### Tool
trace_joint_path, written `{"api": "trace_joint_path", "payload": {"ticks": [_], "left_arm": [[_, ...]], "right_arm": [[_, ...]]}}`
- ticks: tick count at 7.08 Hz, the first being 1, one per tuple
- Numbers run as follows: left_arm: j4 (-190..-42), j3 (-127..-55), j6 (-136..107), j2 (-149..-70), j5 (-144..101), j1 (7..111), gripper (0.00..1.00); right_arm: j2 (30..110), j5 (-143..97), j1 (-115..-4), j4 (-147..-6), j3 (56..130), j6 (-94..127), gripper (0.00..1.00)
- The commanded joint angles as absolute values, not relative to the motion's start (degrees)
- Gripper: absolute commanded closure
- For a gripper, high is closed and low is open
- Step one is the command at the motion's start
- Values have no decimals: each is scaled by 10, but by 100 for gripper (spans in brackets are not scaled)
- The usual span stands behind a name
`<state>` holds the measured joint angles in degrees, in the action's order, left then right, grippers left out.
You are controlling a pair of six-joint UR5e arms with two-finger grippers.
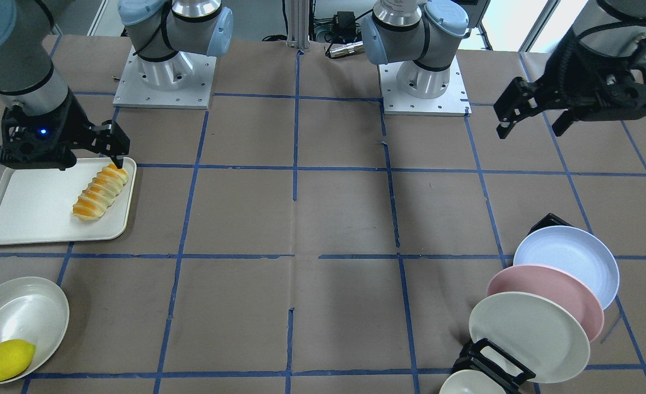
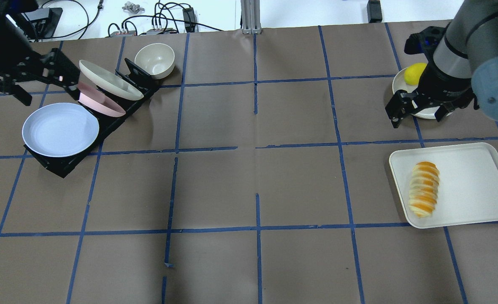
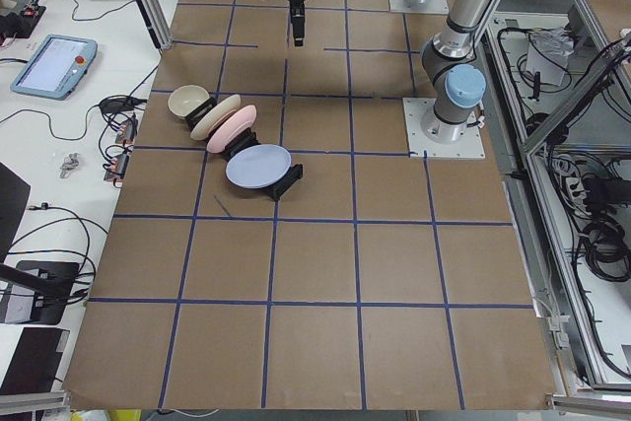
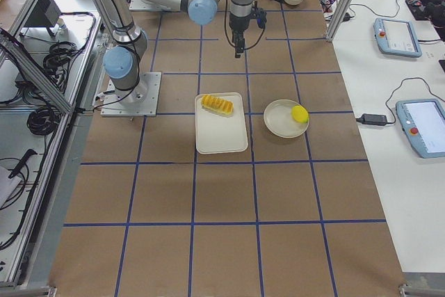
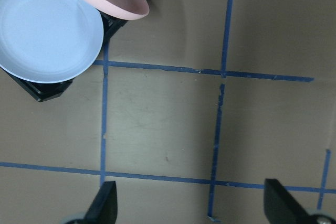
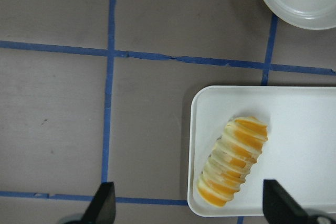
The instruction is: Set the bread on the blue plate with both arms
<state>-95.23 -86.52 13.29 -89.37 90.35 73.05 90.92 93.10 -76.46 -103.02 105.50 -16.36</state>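
The bread (image 1: 101, 191), an orange-and-cream striped loaf, lies on a white tray (image 1: 27, 213) and also shows in the overhead view (image 2: 424, 188) and the right wrist view (image 6: 233, 161). My right gripper (image 2: 420, 115) is open and empty and hovers near the tray's left edge; in the front view (image 1: 116, 156) it hangs over the loaf's end. The blue plate (image 2: 60, 129) leans in a black rack (image 2: 118, 114) and shows in the left wrist view (image 5: 47, 35). My left gripper (image 2: 42, 88) is open and empty above the rack, apart from the plate.
A pink plate (image 2: 101, 103) and a cream plate (image 2: 109, 80) stand in the same rack behind the blue one. A cream bowl (image 2: 155, 60) sits beyond it. A yellow lemon (image 2: 415, 74) lies in a white bowl (image 1: 22, 312) near the tray.
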Motion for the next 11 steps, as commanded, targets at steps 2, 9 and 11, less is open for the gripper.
{"api": "trace_joint_path", "payload": {"ticks": [2,9,11], "left_arm": [[-928,-781,290,-1038,901,623,3],[-936,-554,440,-1359,840,537,4],[-941,-583,436,-1367,827,533,6]], "right_arm": [[904,913,-682,-1185,1194,-164,5],[783,882,-605,-1282,1248,-120,10],[784,882,-605,-1323,1287,-118,12]]}}
